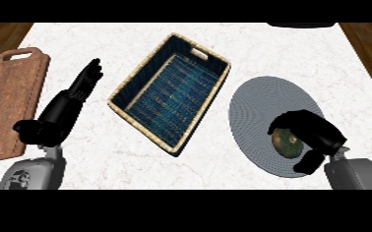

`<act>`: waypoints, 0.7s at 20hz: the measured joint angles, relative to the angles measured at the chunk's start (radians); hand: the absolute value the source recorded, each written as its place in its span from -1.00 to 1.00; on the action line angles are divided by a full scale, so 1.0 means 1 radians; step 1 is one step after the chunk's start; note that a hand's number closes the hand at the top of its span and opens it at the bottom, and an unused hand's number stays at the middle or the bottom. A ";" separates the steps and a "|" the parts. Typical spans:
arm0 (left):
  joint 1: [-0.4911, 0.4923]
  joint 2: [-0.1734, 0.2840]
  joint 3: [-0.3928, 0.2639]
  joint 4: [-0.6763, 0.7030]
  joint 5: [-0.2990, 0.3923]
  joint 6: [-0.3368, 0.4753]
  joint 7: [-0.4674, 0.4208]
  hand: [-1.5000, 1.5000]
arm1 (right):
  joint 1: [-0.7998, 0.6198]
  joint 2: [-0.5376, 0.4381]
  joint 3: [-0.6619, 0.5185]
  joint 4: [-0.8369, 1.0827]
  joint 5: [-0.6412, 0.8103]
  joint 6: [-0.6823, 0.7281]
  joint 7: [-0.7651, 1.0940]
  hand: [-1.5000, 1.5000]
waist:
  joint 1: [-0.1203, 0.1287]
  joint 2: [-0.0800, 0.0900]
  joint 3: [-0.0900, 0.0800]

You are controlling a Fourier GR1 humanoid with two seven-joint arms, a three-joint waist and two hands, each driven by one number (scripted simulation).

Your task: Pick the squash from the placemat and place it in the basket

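Right hand [311, 130] curls around the squash [287, 145] near the placemat's [265, 98] lower edge; the basket [171, 91] lies apart.

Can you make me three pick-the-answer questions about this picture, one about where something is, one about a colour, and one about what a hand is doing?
1. Where is the squash?
A. in the basket
B. on the placemat
C. on the wooden board

2. What colour is the inside of the basket?
A. dark blue
B. red
C. white

3. What is the right hand doing?
A. lying flat on the counter
B. resting inside the basket
C. curling round the squash

Answers:
1. B, the squash lies on the round grey placemat at the right of the basket.
2. A, the basket has a straw-coloured rim and a dark blue lining.
3. C, its fingers and thumb bend round the squash, while the left hand rests open near the wooden board.
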 measured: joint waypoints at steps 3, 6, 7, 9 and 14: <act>0.012 0.001 0.007 0.002 0.005 -0.009 -0.017 0.00 | 0.012 0.000 0.008 -0.003 0.020 -0.018 -0.017 1.00 | 0.000 -0.002 -0.004; 0.006 0.010 0.021 0.013 0.016 -0.020 -0.013 0.00 | 0.014 -0.011 0.024 -0.002 0.053 -0.053 -0.046 1.00 | -0.001 -0.004 -0.007; 0.002 0.007 0.018 0.010 0.015 -0.019 -0.011 0.00 | 0.020 -0.013 0.031 -0.002 0.067 -0.077 -0.059 1.00 | -0.001 -0.005 -0.009; 0.005 -0.003 0.007 0.017 -0.002 -0.008 -0.024 0.00 | 0.031 -0.018 0.039 -0.013 0.086 -0.112 -0.080 1.00 | -0.003 -0.005 -0.010; 0.004 -0.001 0.011 0.010 0.002 -0.010 -0.010 0.00 | 0.051 0.098 0.082 -0.103 0.166 -0.112 0.092 1.00 | -0.010 -0.012 -0.019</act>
